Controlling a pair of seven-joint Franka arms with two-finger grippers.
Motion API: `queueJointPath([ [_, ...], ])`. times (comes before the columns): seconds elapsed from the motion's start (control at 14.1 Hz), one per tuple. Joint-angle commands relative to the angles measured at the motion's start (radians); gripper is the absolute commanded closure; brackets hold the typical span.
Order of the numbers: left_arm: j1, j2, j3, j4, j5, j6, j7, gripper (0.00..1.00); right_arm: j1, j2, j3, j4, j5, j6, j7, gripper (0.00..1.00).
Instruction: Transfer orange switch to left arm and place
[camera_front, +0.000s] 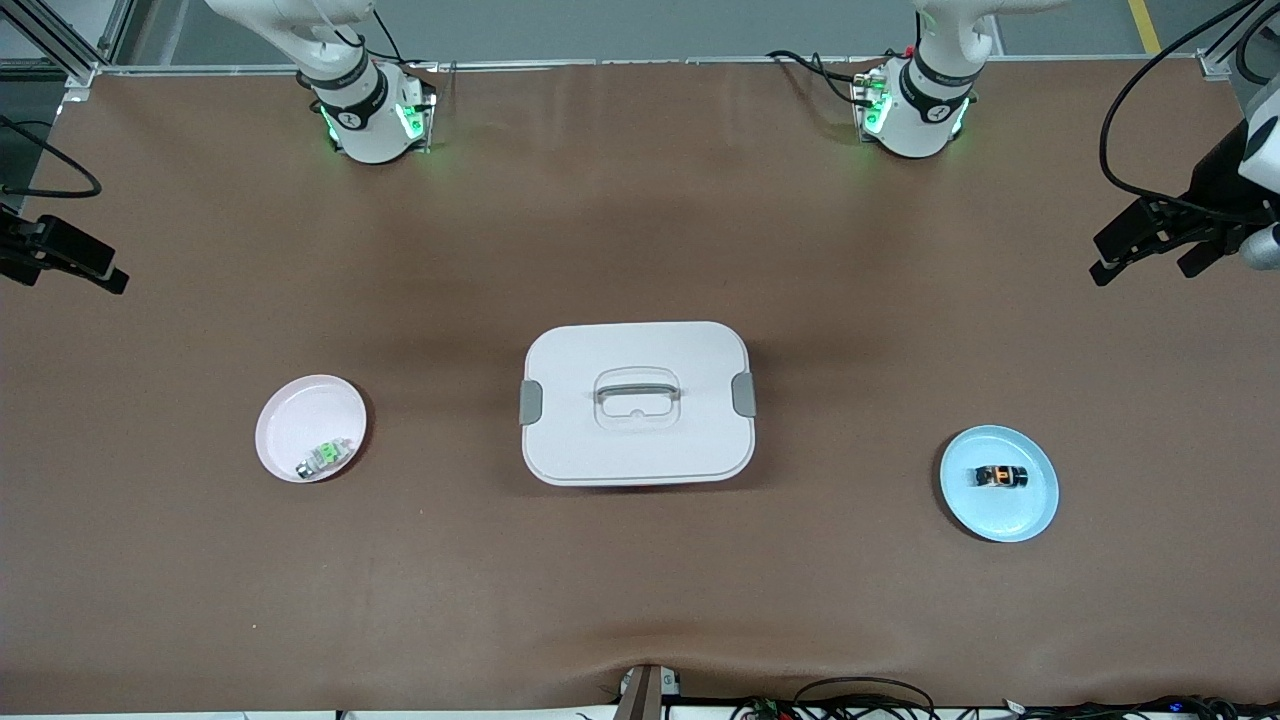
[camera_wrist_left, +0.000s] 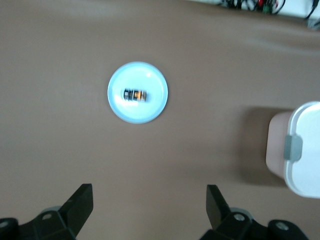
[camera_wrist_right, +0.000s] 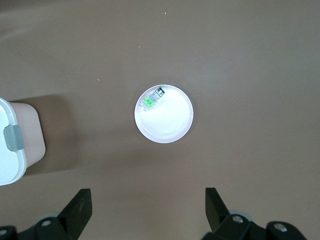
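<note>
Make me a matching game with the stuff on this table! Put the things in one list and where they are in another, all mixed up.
Things:
1. orange switch
2. little green part
3. box
4. left gripper

Places or states:
A. in the middle of the table, lid on
B. on the pink plate
C. open, up in the air, holding nothing
D. on the blue plate

Right pairs: 1-D, 2-B, 3-A, 4-C
</note>
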Motion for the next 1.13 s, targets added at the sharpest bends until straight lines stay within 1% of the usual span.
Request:
queueJointPath([
  [0.0, -0.001, 0.084, -0.001, 0.128, 0.034, -0.121, 0.086, 0.00, -0.013, -0.009, 0.012, 0.006, 0.013, -0.021, 0.006, 0.00],
  [0.5, 0.004, 0.083, -0.002, 0.117, 0.025, -0.131, 0.083, 0.00, -0.015, -0.011, 0.009, 0.003, 0.009, -0.028, 0.004, 0.00],
  [0.64, 0.002, 0.086, -0.002, 0.119, 0.026, -0.129, 0.085, 0.00, -0.013, -0.025, 0.012, 0.000, 0.004, -0.036, 0.011, 0.00],
  [1.06, -0.003, 0.097, -0.001, 0.130, 0.031, -0.129, 0.088, 0.00, -0.013, -0.026, 0.012, -0.003, 0.004, -0.038, 0.012, 0.00],
])
